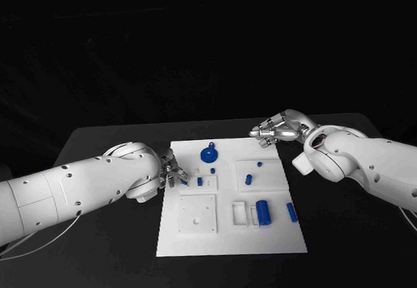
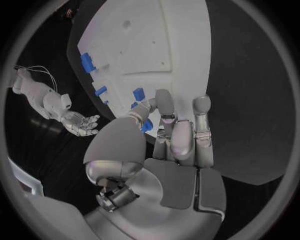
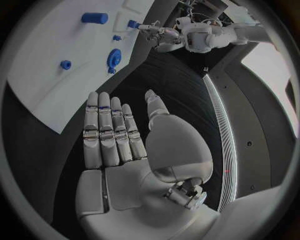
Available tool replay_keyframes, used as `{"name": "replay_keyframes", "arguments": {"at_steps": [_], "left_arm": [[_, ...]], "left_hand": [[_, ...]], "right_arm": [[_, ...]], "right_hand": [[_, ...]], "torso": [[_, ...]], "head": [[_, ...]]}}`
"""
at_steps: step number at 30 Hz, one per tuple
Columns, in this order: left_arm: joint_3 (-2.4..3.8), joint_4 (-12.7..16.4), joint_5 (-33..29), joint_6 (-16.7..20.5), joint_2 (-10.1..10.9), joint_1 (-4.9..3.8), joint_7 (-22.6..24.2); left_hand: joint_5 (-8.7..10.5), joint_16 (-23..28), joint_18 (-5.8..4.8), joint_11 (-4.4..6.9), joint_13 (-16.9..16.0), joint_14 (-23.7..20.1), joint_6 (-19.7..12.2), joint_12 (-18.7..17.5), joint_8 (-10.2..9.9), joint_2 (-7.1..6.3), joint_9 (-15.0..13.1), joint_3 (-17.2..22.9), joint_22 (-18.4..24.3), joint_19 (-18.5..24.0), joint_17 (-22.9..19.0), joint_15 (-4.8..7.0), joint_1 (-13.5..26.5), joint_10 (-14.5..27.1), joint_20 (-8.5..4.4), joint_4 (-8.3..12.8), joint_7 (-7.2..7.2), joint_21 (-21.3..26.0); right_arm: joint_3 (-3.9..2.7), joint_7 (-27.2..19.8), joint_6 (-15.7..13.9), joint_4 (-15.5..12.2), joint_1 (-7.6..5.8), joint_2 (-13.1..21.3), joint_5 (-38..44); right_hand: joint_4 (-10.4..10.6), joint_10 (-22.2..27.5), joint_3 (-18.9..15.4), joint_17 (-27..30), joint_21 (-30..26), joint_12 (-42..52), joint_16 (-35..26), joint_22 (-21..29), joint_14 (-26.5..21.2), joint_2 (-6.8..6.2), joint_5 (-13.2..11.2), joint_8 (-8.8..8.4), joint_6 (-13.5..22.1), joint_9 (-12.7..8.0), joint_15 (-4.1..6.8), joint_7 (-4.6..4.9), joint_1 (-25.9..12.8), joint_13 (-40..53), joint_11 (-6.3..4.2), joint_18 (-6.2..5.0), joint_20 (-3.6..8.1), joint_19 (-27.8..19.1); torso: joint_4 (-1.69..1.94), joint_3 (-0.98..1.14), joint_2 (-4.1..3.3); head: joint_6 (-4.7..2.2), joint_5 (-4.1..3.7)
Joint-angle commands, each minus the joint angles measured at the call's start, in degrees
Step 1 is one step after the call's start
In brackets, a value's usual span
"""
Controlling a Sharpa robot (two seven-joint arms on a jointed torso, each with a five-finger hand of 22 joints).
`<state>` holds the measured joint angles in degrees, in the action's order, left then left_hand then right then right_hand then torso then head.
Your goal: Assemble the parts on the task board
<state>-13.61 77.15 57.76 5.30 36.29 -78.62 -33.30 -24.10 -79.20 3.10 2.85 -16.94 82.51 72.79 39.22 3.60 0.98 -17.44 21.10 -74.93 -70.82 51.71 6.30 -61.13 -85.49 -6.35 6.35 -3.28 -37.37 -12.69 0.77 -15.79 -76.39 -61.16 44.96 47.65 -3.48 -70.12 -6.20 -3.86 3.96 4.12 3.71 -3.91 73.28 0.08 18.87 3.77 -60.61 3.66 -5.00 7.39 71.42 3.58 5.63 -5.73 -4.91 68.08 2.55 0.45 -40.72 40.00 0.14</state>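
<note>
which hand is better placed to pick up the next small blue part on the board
Probably the left. The silver left hand has its fingers at the white task board's left edge, touching a small blue part. The silver right hand hovers open off the board's far right corner.
</note>
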Motion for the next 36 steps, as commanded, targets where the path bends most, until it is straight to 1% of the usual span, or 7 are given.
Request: {"name": "replay_keyframes", "arguments": {"at_steps": [1,5,11,14,18,27,36], "left_arm": [[-0.20,0.4,0.3,0.8,-0.1,0.33,-0.6],[-0.21,1.3,0.7,2.1,0.4,0.37,-0.5],[-0.22,2.5,1.1,4.4,0.9,0.46,-0.2],[-0.22,2.9,1.2,4.9,1.1,0.50,-0.1],[-0.22,3.2,1.5,5.4,1.3,0.55,-0.1],[-0.22,3.1,2.5,6.1,1.2,0.78,0.1],[-0.22,3.0,2.6,4.8,1.1,1.00,0.0]], "left_hand": [[-0.15,-0.2,0.47,1.70,0.1,0.3,11.3,0.2,0.3,0.65,-0.1,3.4,-1.1,0.1,-0.1,0.21,-1.1,-1.3,0.34,2.9,5.17,-0.4],[-0.15,-0.1,0.47,1.70,0.1,0.3,11.3,0.2,0.3,0.64,-0.1,3.4,-1.1,0.1,-0.2,0.20,-1.1,-1.3,0.34,2.9,5.17,-0.4],[-0.20,-0.3,0.52,1.77,0.1,0.4,11.3,0.3,0.3,0.54,-0.1,3.4,-1.1,0.1,0.1,0.23,-1.2,-1.3,0.39,2.8,5.20,-0.5],[-0.18,-0.3,0.56,1.79,0.1,0.4,11.4,0.3,0.3,0.55,-0.1,3.4,-1.1,0.1,0.1,0.26,-1.2,-1.3,0.41,2.8,5.22,-0.5],[-0.18,-0.3,0.56,1.79,0.1,0.4,11.4,0.3,0.3,0.55,-0.1,3.4,-1.1,0.1,0.1,0.26,-1.2,-1.3,0.41,2.8,5.22,-0.5],[-0.03,-0.3,0.79,1.79,0.1,0.3,11.3,0.3,0.3,0.47,-0.1,3.4,-1.1,0.1,0.0,0.27,-1.3,-1.3,0.59,2.5,5.20,-0.6],[0.05,-0.2,0.92,1.78,0.1,0.3,11.3,0.3,0.3,0.40,0.0,3.4,-1.1,0.1,-0.2,0.25,-1.5,-1.3,0.69,2.4,5.19,-0.6]], "right_arm": [[-0.02,-0.7,0.6,-0.1,0.04,0.0,-0.1],[-0.02,-0.7,0.6,0.0,0.05,0.0,-0.3],[-0.02,-0.7,0.6,0.0,0.06,0.0,-0.4],[-0.02,-0.7,0.6,0.0,0.07,0.0,-0.5],[-0.02,-0.7,0.6,0.0,0.08,0.0,-0.5],[-0.02,-0.7,0.6,0.0,0.09,0.0,-0.5],[-0.02,-0.7,0.7,0.1,0.14,0.0,-0.5]], "right_hand": [[0.0,0.3,0.2,0.1,0.1,-0.3,-0.1,0.1,-0.5,-0.38,0.3,-0.20,0.0,-0.1,0.04,0.28,0.2,-0.1,-0.07,-0.39,-0.06,-0.5],[0.0,0.4,0.2,0.1,0.1,-0.3,-0.1,0.1,-0.6,-0.33,0.3,-0.20,0.0,-0.1,0.02,0.27,0.1,-0.1,-0.07,-0.41,-0.07,-0.5],[0.0,0.4,0.2,0.1,0.1,-0.3,-0.1,0.1,-0.6,-0.33,0.3,-0.20,0.0,-0.1,0.02,0.27,0.1,-0.1,-0.07,-0.41,-0.07,-0.5],[0.0,0.4,0.2,0.1,0.1,-0.3,-0.1,0.1,-0.6,-0.33,0.3,-0.20,0.0,-0.1,0.02,0.27,0.1,-0.1,-0.07,-0.41,-0.07,-0.5],[0.0,0.4,0.2,0.1,0.1,-0.3,-0.1,0.1,-0.6,-0.33,0.3,-0.20,0.0,-0.1,0.02,0.27,0.1,-0.1,-0.07,-0.41,-0.07,-0.5],[0.0,0.4,0.2,0.1,0.1,-0.3,-0.1,0.1,-0.6,-0.33,0.3,-0.20,0.0,-0.1,0.02,0.27,0.1,-0.1,-0.07,-0.41,-0.07,-0.5],[0.0,0.4,0.2,0.1,0.1,-0.3,-0.1,0.1,-0.6,-0.33,0.3,-0.20,0.0,-0.1,0.02,0.27,0.1,-0.1,-0.07,-0.41,-0.07,-0.5]], "torso": [[-0.02,0.00,-0.02],[0.02,0.02,0.00],[0.06,-0.02,0.05],[0.04,-0.06,0.03],[0.05,-0.04,0.03],[0.00,-0.06,0.00],[0.03,-0.02,0.02]], "head": [[0.16,-0.08],[0.18,-0.14],[0.17,-0.17],[0.17,-0.11],[0.16,-0.04],[0.04,0.02],[0.15,0.02]]}}
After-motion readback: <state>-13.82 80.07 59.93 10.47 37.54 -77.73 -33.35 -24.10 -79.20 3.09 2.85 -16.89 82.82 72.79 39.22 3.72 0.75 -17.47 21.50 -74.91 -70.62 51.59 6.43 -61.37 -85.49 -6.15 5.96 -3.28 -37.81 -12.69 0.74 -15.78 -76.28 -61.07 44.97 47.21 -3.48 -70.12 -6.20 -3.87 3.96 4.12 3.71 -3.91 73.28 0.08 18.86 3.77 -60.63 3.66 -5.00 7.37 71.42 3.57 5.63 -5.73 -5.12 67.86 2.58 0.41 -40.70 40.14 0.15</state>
